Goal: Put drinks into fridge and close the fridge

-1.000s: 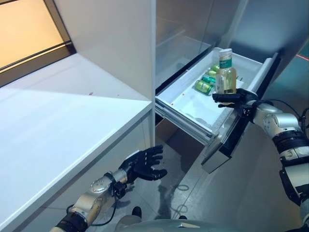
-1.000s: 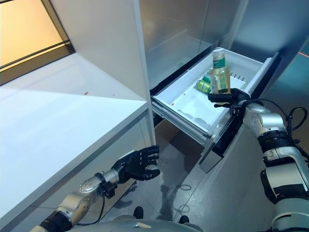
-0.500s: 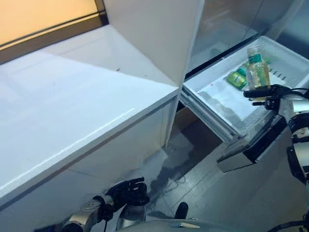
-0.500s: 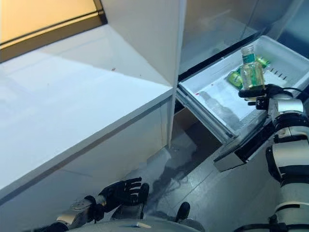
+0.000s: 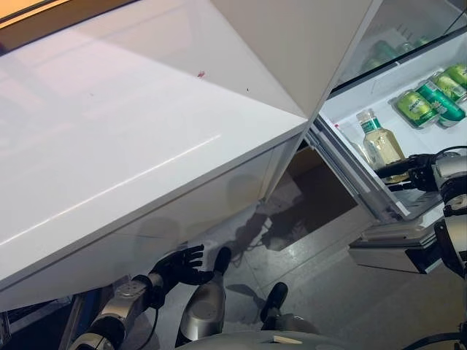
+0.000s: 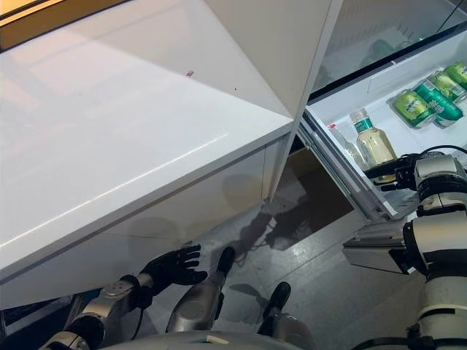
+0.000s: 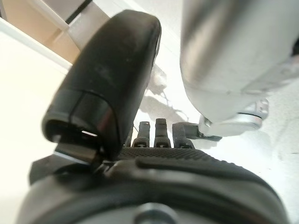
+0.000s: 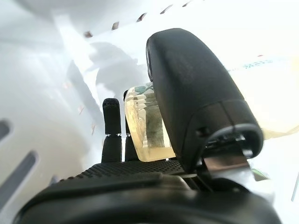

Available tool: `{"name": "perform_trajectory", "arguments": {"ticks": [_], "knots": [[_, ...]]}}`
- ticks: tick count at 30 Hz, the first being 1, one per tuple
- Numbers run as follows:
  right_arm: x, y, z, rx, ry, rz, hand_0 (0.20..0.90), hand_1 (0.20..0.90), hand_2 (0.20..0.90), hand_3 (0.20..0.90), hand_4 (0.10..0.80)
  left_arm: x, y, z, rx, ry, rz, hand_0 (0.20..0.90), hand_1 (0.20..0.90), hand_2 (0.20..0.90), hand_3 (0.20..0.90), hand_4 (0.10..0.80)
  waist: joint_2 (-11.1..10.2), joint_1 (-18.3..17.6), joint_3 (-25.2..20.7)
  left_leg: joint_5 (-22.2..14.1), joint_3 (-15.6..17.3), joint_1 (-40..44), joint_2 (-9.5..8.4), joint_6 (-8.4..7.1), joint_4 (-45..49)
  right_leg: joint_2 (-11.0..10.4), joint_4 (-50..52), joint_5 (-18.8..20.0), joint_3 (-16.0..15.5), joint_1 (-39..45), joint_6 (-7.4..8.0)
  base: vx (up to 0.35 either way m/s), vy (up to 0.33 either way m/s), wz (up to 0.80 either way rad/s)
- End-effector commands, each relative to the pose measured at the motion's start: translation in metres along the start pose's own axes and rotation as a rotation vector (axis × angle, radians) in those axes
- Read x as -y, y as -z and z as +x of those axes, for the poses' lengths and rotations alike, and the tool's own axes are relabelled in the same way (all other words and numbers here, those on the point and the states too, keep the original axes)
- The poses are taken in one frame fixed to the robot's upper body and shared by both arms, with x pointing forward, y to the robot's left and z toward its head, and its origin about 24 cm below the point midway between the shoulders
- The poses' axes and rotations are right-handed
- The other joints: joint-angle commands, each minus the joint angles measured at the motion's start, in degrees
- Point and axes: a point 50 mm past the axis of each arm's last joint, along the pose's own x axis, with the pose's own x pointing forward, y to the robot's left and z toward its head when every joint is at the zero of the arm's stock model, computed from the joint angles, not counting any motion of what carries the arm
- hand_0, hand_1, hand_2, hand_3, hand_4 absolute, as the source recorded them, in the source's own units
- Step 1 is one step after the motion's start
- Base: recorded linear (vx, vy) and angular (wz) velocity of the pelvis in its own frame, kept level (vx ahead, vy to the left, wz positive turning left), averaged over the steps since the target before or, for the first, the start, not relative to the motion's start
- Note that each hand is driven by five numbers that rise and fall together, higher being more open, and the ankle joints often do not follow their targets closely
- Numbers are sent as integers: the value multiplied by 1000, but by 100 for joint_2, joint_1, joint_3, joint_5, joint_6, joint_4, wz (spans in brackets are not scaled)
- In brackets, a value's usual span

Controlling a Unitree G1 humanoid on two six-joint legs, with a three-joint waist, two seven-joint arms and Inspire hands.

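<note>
A clear bottle [image 5: 381, 142] of pale yellow drink, with a green label and white cap, leans slightly inside the open white fridge drawer [image 5: 349, 162]. My right hand [image 5: 411, 170] reaches over the drawer's front and is shut on the bottle's lower part. In the right wrist view the bottle [image 8: 145, 127] sits between thumb [image 8: 196, 98] and fingers. Whether it rests on the drawer's floor I cannot tell. Green cans [image 5: 427, 106] lie at the drawer's back. My left hand [image 5: 177, 265] hangs open low by the floor, under the counter.
A wide white counter [image 5: 146, 124] fills the left and middle, its side panel meeting the fridge. Above the drawer is the fridge's closed, shiny front. The drawer's dark front panel [image 5: 398, 251] juts out over the grey floor [image 5: 328, 284].
The camera has swung down and left. My right hand has lowered the bottle from above the drawer's front edge down into the drawer. The left hand stays low and open.
</note>
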Motion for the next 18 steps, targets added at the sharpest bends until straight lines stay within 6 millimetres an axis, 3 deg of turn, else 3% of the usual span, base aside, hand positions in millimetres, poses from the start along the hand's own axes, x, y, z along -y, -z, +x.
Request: {"name": "perform_trajectory", "arguments": {"ticks": [1,6,7,8,9,18], "knots": [[59,-22,-31,54,208,-137,300,300,300,200,100,-6,18,-8,-62,-25,17,900,900,900,900,800,-136,-194,-92,-851,501,135,-437,454,484,150,1114,-618,368,-448,-240,0,0,0],[58,-26,-32,53,224,-238,312,312,312,214,114,-14,25,-10,-112,-81,-7,900,900,900,900,800,-119,-267,-47,-867,561,110,-438,475,519,148,1095,-579,446,-479,-211,-1,-2,-3],[57,-28,-33,56,228,-255,465,465,465,392,292,-16,26,-10,-117,-93,-17,900,900,900,900,800,-117,-278,-37,-873,576,110,-434,476,527,146,1096,-574,462,-483,-204,-2,-11,-11],[56,-30,-33,57,229,-272,846,846,846,837,737,-18,26,-11,-121,-106,-27,900,900,900,900,800,-115,-291,-29,-875,589,110,-432,478,531,148,1095,-569,482,-488,-201,-2,-15,-9],[56,-32,-34,59,229,-288,900,900,900,900,800,-20,26,-11,-124,-118,-40,900,900,900,900,800,-116,-308,-18,-879,605,111,-430,480,537,150,1095,-563,501,-493,-198,-4,-20,-9],[33,-64,-41,227,142,-294,900,900,900,900,800,-24,16,-10,-94,-149,-57,900,900,900,900,800,-133,-417,29,-940,710,97,-433,491,631,159,1093,-528,634,-523,-187,-19,-13,-9]]}}
